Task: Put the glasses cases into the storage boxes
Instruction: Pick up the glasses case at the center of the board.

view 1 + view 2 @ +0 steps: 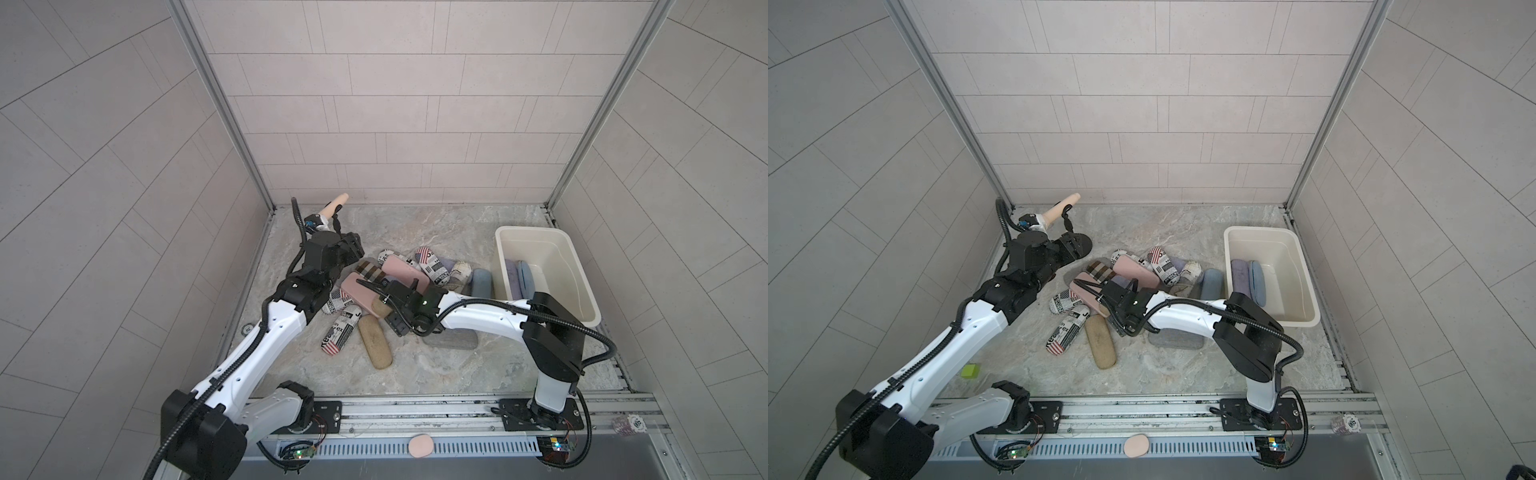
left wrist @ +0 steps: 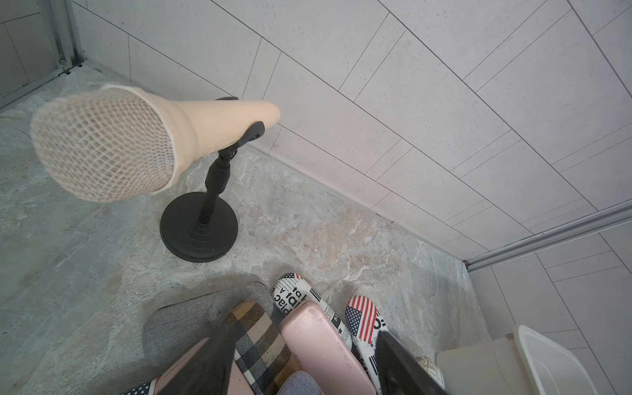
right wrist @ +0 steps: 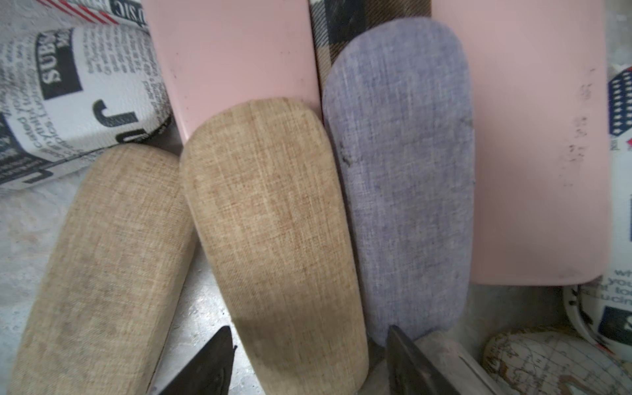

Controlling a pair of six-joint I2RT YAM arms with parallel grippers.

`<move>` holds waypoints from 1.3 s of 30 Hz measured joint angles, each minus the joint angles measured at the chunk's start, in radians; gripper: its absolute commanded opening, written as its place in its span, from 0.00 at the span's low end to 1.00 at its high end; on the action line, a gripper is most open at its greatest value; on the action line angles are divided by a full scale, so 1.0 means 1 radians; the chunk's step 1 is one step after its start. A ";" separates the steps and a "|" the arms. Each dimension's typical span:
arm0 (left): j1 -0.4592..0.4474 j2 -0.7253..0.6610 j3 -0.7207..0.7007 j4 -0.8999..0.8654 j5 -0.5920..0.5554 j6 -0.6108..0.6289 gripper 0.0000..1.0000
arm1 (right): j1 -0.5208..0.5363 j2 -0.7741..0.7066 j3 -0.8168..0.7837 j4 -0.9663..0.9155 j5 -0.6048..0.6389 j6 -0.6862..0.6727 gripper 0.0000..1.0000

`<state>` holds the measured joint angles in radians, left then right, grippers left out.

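The glasses cases (image 1: 399, 270) lie in a pile mid-table: pink, plaid, newspaper-print, lavender, blue and tan ones. My right gripper (image 3: 307, 362) is open, low over the pile, its jaws standing either side of the end of a tan case (image 3: 273, 222) with a gap showing on one side; in a top view the right gripper (image 1: 388, 307) sits at the pile's near edge. My left gripper (image 2: 305, 331) is open above the plaid case (image 2: 260, 338) and a pink case (image 2: 321, 345), holding nothing. The cream storage box (image 1: 582, 291) at the right holds a lavender case (image 1: 512, 276) and a blue case (image 1: 524, 276).
A pink microphone (image 1: 332, 212) on a black stand sits at the back left, close behind my left gripper. A grey case (image 1: 453, 340) lies under my right forearm. A pink oval pad (image 1: 420, 446) rests on the front rail. A green cube (image 1: 970, 370) lies near the left arm.
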<state>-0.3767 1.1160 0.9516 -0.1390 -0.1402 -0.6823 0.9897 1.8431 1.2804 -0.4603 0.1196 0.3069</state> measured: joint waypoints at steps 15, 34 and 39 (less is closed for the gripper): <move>0.031 0.006 -0.004 0.023 0.056 -0.010 0.72 | -0.002 0.069 0.033 0.021 -0.046 -0.019 0.73; 0.034 0.024 -0.004 0.037 0.095 -0.018 0.72 | 0.001 0.075 0.001 0.048 -0.082 -0.014 0.58; 0.034 0.024 -0.009 0.052 0.113 -0.018 0.72 | 0.013 0.016 -0.040 0.014 -0.071 -0.005 0.58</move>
<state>-0.3424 1.1397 0.9428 -0.0868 -0.0277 -0.7002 1.0031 1.8591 1.2400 -0.4465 0.0483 0.3019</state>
